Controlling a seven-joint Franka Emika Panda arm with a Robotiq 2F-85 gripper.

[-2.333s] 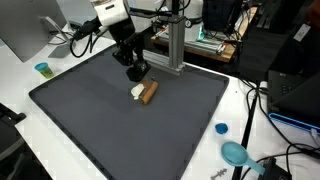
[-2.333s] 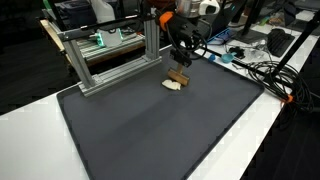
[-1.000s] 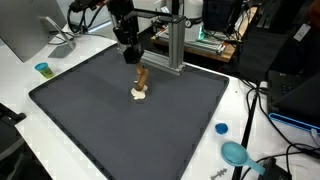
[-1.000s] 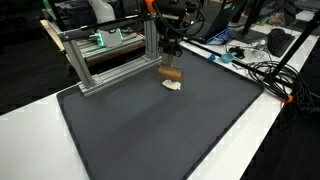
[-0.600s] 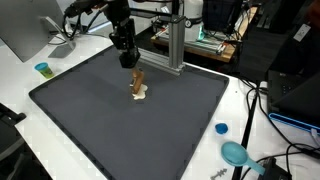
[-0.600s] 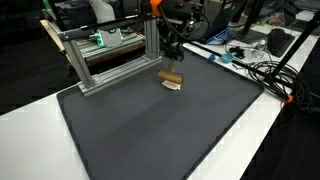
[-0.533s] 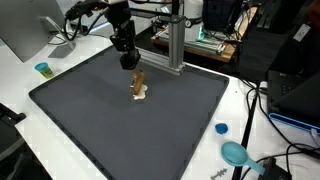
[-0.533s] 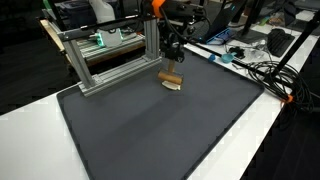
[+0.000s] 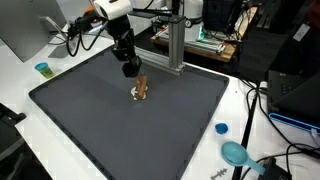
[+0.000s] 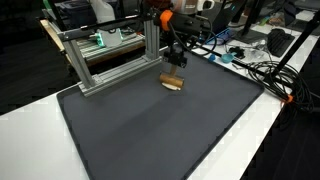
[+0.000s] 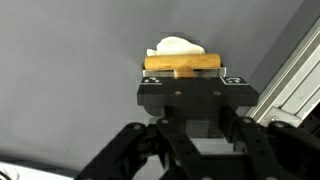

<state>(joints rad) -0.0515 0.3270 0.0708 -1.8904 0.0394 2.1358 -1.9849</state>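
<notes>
My gripper (image 9: 134, 72) is shut on the handle of a short brown wooden roller (image 9: 142, 86), which hangs tilted below the fingers. The roller's cylinder sits at or just over a small white piece (image 9: 136, 96) lying on the dark grey mat (image 9: 100, 120). In an exterior view the gripper (image 10: 177, 62) is above the roller (image 10: 174, 78) and the white piece (image 10: 174, 87). In the wrist view the roller (image 11: 182, 63) lies crosswise between the fingertips of the gripper (image 11: 183, 74), with the white piece (image 11: 175, 45) just beyond it.
An aluminium frame (image 9: 175, 45) stands at the mat's far edge, close behind the gripper, also seen as a rail structure (image 10: 110, 55). A teal cup (image 9: 42, 69), a blue cap (image 9: 221, 128) and a teal scoop (image 9: 235, 153) lie on the white table. Cables (image 10: 262, 72) run alongside.
The gripper, still shut on the roller's handle, has moved a little across and slightly up, bringing the roller's cylinder to the white piece. The white piece has not moved.
</notes>
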